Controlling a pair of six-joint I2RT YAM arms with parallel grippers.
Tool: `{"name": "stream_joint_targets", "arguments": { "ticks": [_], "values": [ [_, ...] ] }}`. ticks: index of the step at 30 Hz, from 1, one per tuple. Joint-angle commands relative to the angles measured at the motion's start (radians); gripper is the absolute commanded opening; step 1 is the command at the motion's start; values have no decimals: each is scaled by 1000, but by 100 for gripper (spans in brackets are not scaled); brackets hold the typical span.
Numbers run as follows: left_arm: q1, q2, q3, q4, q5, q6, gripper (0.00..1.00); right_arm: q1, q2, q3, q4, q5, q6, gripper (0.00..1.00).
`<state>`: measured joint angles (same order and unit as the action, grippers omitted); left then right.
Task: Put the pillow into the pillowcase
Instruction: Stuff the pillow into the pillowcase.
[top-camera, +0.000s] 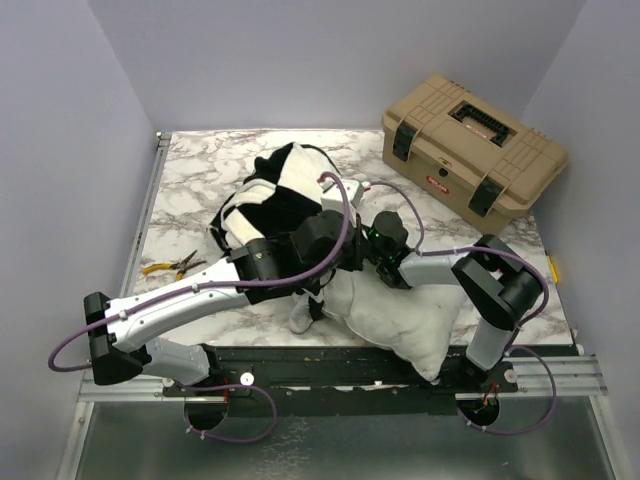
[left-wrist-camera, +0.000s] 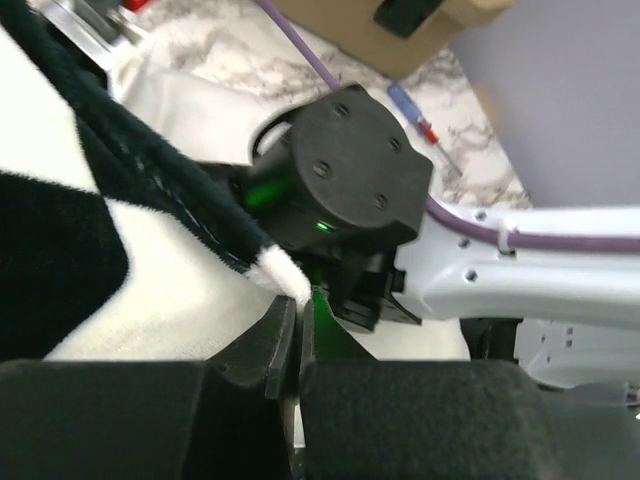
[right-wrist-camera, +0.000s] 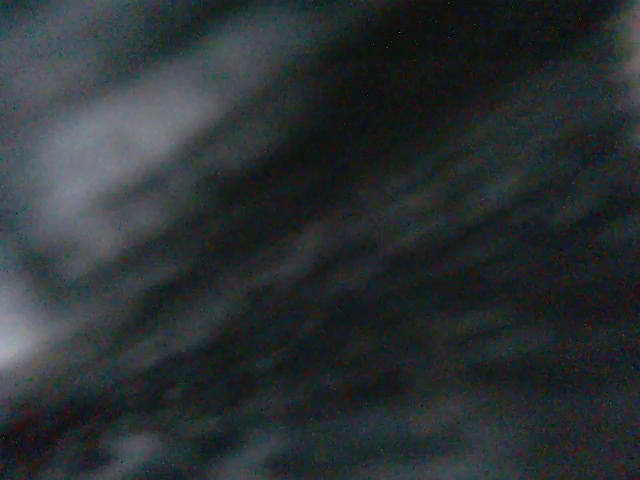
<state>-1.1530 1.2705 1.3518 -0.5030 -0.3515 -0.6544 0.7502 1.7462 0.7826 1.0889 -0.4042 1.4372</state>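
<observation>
The black and white checked pillowcase (top-camera: 275, 195) lies bunched at the middle of the table. The white pillow (top-camera: 400, 315) lies in front of it, its far end meeting the case's mouth. My left gripper (top-camera: 345, 250) is shut on the case's hem (left-wrist-camera: 285, 275), which is pinched at the fingertips in the left wrist view (left-wrist-camera: 300, 305). My right arm's wrist (top-camera: 385, 240) reaches in from the right, just beyond the left jaws (left-wrist-camera: 340, 170). The right gripper's fingers are hidden. The right wrist view shows only dark blurred fabric.
A tan toolbox (top-camera: 475, 150) stands at the back right. Yellow-handled pliers (top-camera: 170, 265) lie at the left on the marble table (top-camera: 190, 170). A screwdriver (left-wrist-camera: 415, 110) lies near the toolbox. Walls close in on three sides.
</observation>
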Motion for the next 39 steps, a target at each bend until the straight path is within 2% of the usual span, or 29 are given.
{"name": "stream_joint_targets", "arguments": {
  "ticks": [1,6,10,13,15,20,25,27,29,30,35,37,39],
  "values": [
    [-176,26,65,157,79,-107,0,-17,96,33,120,156,113,0],
    [-311,37,-18,158,27,-208,0,-75,156,-13,207,236,224,0],
    [-365,15,-183,113,-14,-276,0,-140,183,7,269,195,266,0],
    [-368,-43,-322,50,-97,-350,0,-170,142,26,227,150,236,0],
    [-367,-73,-363,12,-157,-365,0,-179,85,33,166,137,190,0],
    [-368,-109,-275,9,-250,-227,0,-193,-91,57,6,126,8,0],
    [-369,-47,-119,47,-239,-43,0,-193,-269,223,-264,64,-276,0],
    [-369,-30,-105,79,-241,-25,0,-193,-314,255,-401,91,-315,0],
    [-368,-21,-131,115,-256,-11,0,-194,-337,226,-462,137,-302,0],
    [-368,-13,-143,120,-270,-15,2,-198,-339,197,-464,145,-285,0],
    [-366,-12,-211,103,-281,-64,36,-216,-324,68,-442,114,-168,0],
    [-365,-41,-207,69,-289,-70,58,-216,-344,48,-450,104,-172,0],
    [-363,-93,-203,12,-342,-108,75,-217,-377,36,-476,108,-191,0]
  ]
}}
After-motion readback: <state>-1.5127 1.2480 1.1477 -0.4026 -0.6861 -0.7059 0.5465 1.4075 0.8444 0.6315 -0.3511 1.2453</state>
